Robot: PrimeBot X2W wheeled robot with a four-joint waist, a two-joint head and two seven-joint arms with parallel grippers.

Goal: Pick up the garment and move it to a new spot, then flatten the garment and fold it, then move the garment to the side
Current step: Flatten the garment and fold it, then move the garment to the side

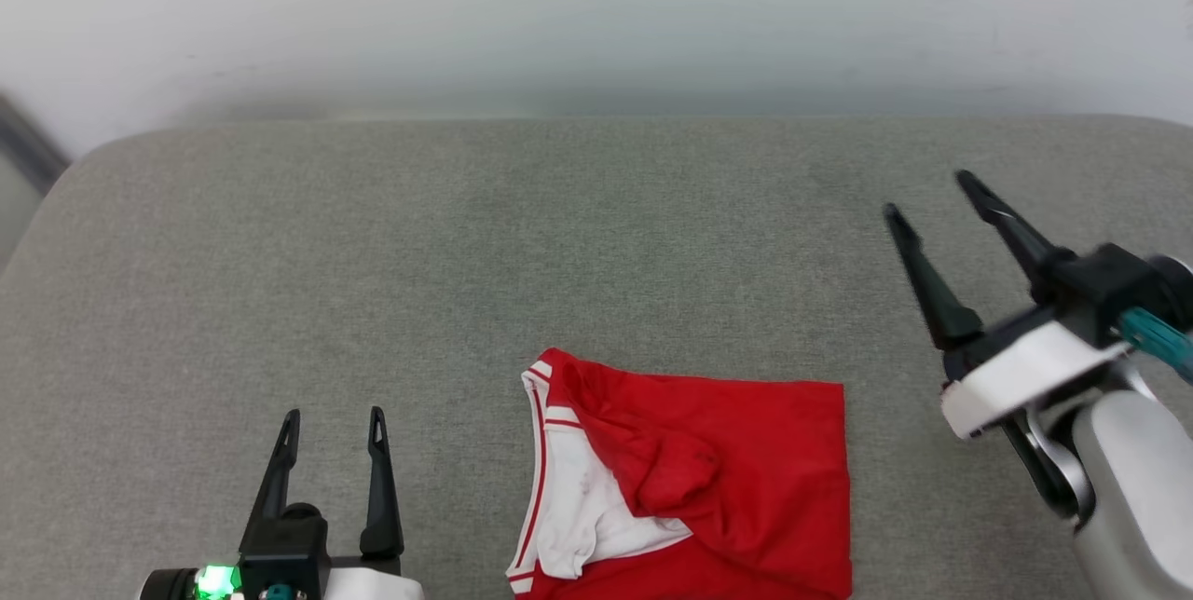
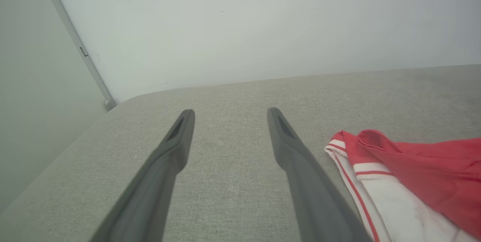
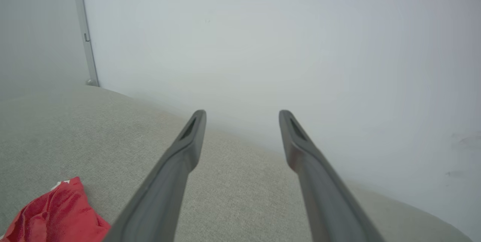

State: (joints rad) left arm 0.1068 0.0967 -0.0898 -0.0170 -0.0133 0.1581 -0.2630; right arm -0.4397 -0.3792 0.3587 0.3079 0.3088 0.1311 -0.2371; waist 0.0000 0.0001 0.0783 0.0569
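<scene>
The red jersey [image 1: 708,479] looks folded; the left gripper [image 1: 334,414] and right gripper [image 1: 929,193], both open and empty, likely must grasp it to move it aside.

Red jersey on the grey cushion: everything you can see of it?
The red jersey with white sleeve and red-striped white trim looks like thin knit cloth. It lies folded into a rumpled rectangle on the grey woven cushion, low in the head view, bottom edge cut off. The open left claw and open right claw stand clear; only the cushion touches it.
</scene>
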